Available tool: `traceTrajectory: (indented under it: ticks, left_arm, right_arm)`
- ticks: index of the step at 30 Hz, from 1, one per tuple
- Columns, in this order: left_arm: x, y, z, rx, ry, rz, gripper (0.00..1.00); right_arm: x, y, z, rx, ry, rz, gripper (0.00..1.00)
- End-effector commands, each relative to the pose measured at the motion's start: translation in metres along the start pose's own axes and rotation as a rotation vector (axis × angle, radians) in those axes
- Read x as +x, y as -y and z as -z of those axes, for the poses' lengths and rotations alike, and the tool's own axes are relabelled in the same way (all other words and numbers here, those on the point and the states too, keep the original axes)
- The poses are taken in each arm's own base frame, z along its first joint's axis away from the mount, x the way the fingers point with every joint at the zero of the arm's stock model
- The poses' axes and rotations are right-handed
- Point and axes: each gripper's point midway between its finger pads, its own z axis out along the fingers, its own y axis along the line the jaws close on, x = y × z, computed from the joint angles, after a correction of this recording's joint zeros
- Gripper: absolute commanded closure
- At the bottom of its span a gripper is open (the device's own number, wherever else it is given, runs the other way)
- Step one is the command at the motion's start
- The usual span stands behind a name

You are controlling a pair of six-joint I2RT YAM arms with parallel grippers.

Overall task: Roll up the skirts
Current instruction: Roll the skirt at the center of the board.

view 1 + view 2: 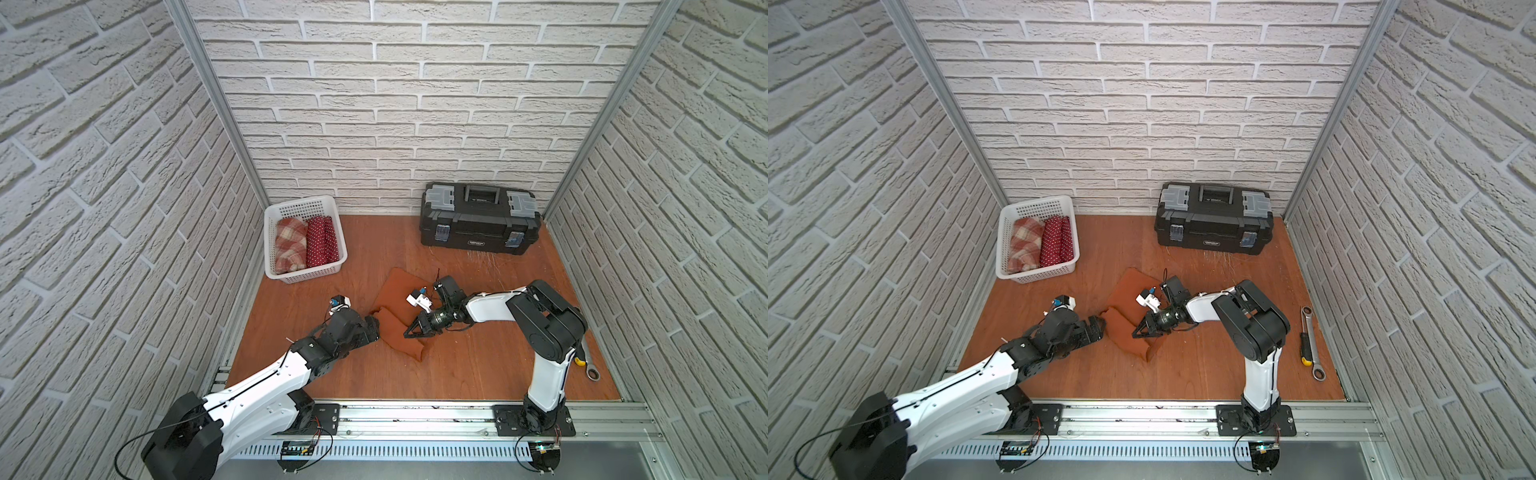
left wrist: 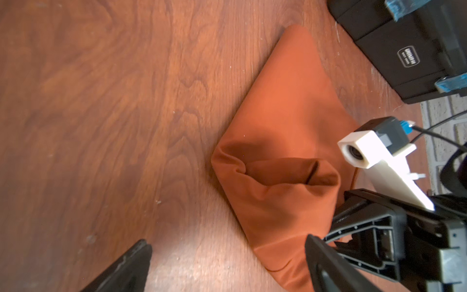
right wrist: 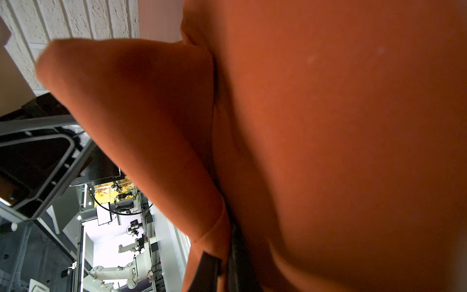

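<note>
The rust-orange skirt point(image 1: 395, 291) point(image 1: 1126, 286) lies mid-table, its near part folded over into a thick flap. My right gripper point(image 1: 406, 333) point(image 1: 1134, 333) point(image 3: 225, 263) is shut on that fold, and the cloth point(image 3: 328, 126) drapes over its fingers. My left gripper point(image 1: 375, 326) point(image 1: 1099, 327) point(image 2: 227, 242) stands open at the skirt's left edge point(image 2: 283, 101), with one finger over the cloth and bare table between the jaws. The plaid skirt point(image 1: 289, 245) and the polka-dot skirt point(image 1: 319, 241) lie rolled side by side in the white basket point(image 1: 305, 205).
A black toolbox point(image 1: 478, 220) stands against the back wall at the right. A ratchet wrench point(image 1: 1313, 345) and a yellow-handled screwdriver point(image 1: 1305, 343) lie by the right wall. Brick-pattern walls close in three sides, and the arm bases sit on a rail at the front.
</note>
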Motion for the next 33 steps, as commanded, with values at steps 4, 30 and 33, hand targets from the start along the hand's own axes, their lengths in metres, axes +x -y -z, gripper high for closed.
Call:
traceTrajectory:
  ticks: [4,30,33]
  left_arm:
    - [-0.003,0.025,-0.004,0.100,0.043,-0.037,0.02]
    - [-0.004,0.019,-0.075,0.066,0.125,-0.095,0.28]
    - [-0.005,0.030,-0.078,0.097,0.116,-0.127,0.46]
  right_arm:
    - [0.012,0.040,-0.004,0.161,-0.038,-0.031,0.92]
    - [0.025,0.054,-0.013,0.219,-0.097,-0.044,0.91]
    - [0.026,0.055,-0.012,0.232,-0.100,-0.042,0.91]
